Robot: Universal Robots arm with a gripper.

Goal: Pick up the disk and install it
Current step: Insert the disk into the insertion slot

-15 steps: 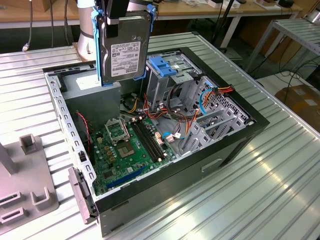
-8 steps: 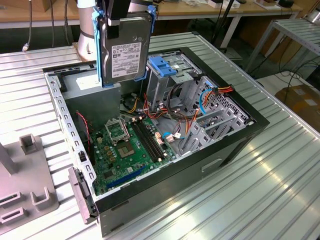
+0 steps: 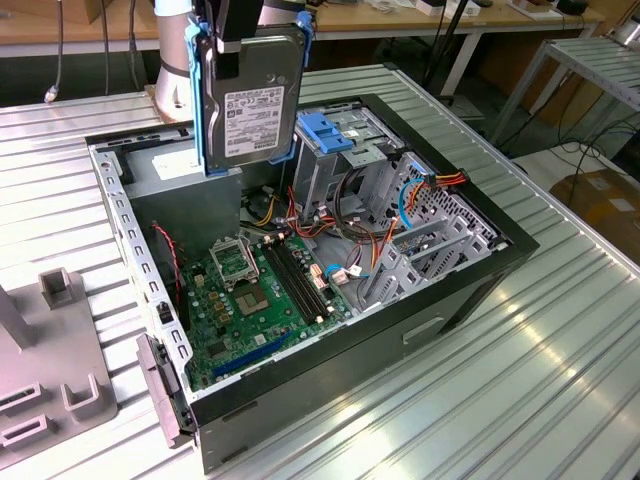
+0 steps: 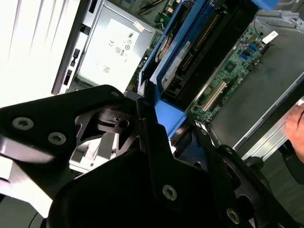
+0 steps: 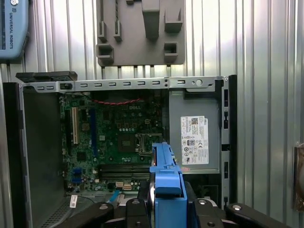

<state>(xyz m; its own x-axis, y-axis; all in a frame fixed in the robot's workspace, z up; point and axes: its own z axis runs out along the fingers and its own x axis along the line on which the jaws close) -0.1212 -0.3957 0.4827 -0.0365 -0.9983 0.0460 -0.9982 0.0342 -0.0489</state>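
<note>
The disk [image 3: 252, 95], a grey metal drive in a bright blue carrier rail, hangs upright above the back of the open computer case [image 3: 470, 290]. My gripper [image 3: 245, 25] is shut on its upper end. The disk is clear of the case, beside the grey drive cage [image 3: 335, 170] with its blue latch [image 3: 325, 130]. In the second wrist view the black gripper [image 4: 161, 118] clamps the blue rail [image 4: 166, 107], and the disk [image 4: 190, 57] runs away over the motherboard. In the first wrist view the blue carrier end [image 5: 166, 187] stands between the fingers [image 5: 142, 209].
Inside the case lie the green motherboard [image 3: 260, 290], the power supply [image 5: 194, 140] and bundles of coloured cables [image 3: 350, 240]. A grey plastic fixture [image 3: 50, 370] sits on the ribbed metal table [image 3: 500, 400] at the exterior view's left.
</note>
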